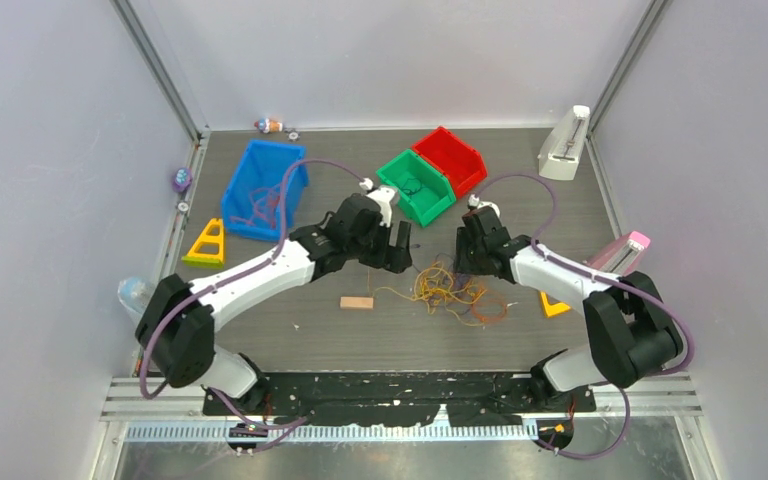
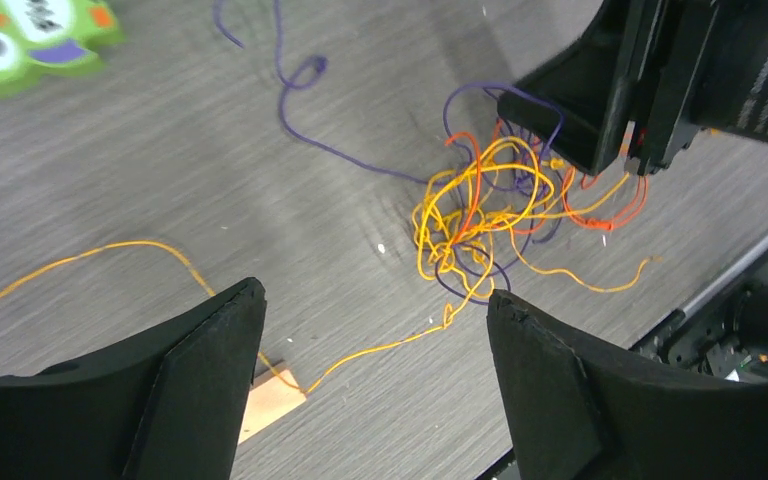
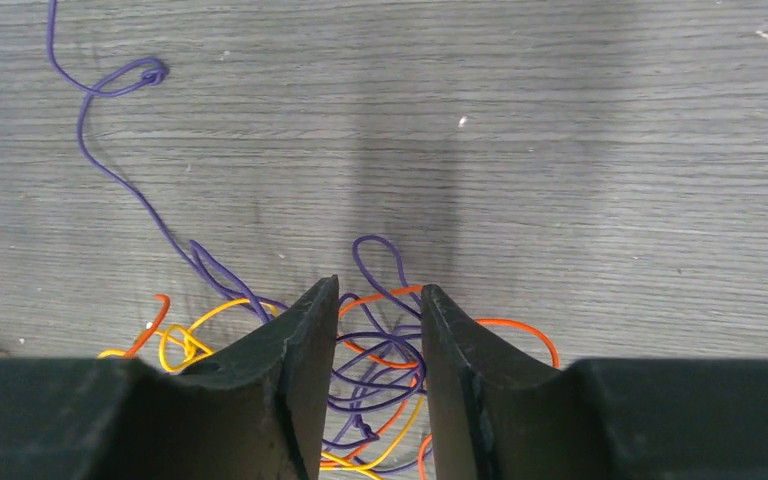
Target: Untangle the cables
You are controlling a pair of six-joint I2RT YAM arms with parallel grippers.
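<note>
With the cables [image 1: 447, 290] knotted on the surface [image 1: 380, 340] between both arms, the left jaws gaping empty, the right jaws stand narrowly apart around several strands, and pulling these together could tighten the knot.

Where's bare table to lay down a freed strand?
Bare: the near strip between wooden block and base plate; the back right between red bin and white stand. Crowded: the centre, where left fingers and right fingers hover at the cables.
</note>
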